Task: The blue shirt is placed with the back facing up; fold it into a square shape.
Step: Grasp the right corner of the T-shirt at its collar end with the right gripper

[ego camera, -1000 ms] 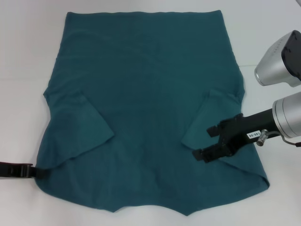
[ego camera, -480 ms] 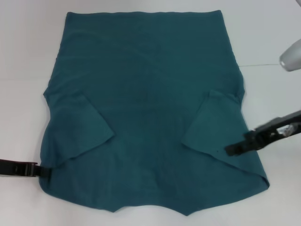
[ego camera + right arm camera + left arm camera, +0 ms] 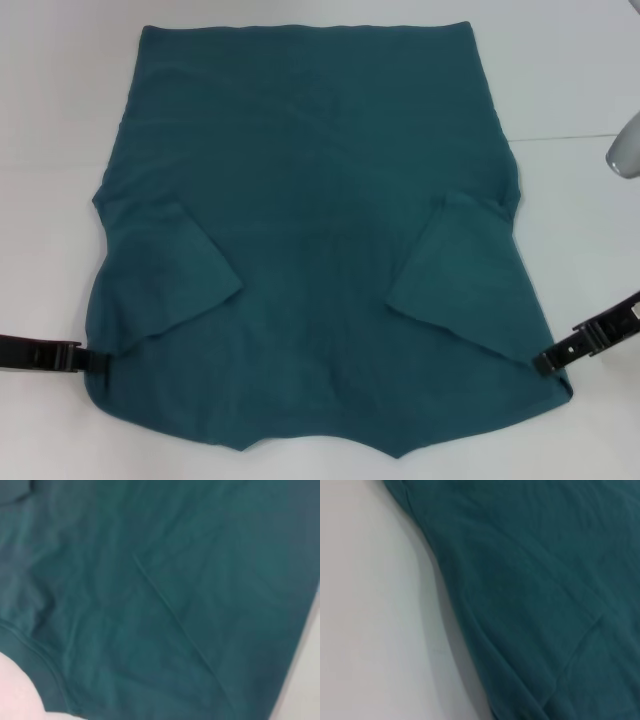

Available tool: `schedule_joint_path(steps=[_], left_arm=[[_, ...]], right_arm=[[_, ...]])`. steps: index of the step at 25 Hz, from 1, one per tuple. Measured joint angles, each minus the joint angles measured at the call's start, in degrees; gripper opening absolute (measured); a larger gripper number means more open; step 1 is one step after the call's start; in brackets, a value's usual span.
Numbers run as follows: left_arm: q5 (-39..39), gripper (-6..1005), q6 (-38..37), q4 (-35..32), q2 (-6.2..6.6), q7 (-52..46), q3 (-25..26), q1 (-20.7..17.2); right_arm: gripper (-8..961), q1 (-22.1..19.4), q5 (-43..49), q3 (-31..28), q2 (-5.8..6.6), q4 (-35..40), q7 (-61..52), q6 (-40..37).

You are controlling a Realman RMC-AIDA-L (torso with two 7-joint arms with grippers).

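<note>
Left gripper (image 3: 95, 362) reaches in low at left, right gripper (image 3: 545, 362) low at right.

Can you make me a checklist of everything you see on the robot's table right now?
Surface: white table, bare around the shirt.
Job's things: the blue shirt lies flat and spread out, both sleeves folded inward onto the body, no lettering showing.
Clutter: nothing seen.
Grippers: left gripper low at the shirt's left edge near the front corner; right gripper low at the shirt's right edge near the front corner.
Cables: nothing seen.
Surroundings: a silver arm part at the right edge; a faint seam line across the table.
</note>
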State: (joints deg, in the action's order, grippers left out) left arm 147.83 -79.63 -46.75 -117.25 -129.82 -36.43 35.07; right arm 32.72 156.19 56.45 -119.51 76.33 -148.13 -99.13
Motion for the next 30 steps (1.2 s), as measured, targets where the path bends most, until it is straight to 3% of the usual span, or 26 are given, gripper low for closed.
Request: schedule_joint_path(steps=[9, 24, 30], left_arm=[[0.0, 51, 0.6, 0.0, 0.02, 0.0, -0.2, 0.1], [0.0, 51, 2.0, 0.1, 0.35, 0.2, -0.2, 0.8], [0.1, 50, 2.0, 0.2, 0.46, 0.2, -0.2, 1.0]], right_arm=[[880, -0.3, 6.0, 4.6, -0.37, -2.9, -6.5, 2.4], [880, 0.6, 6.2, 12.0, -0.58, -6.5, -10.5, 6.1], [841, 0.6, 6.2, 12.3, -0.55, -6.8, -10.9, 6.5]])
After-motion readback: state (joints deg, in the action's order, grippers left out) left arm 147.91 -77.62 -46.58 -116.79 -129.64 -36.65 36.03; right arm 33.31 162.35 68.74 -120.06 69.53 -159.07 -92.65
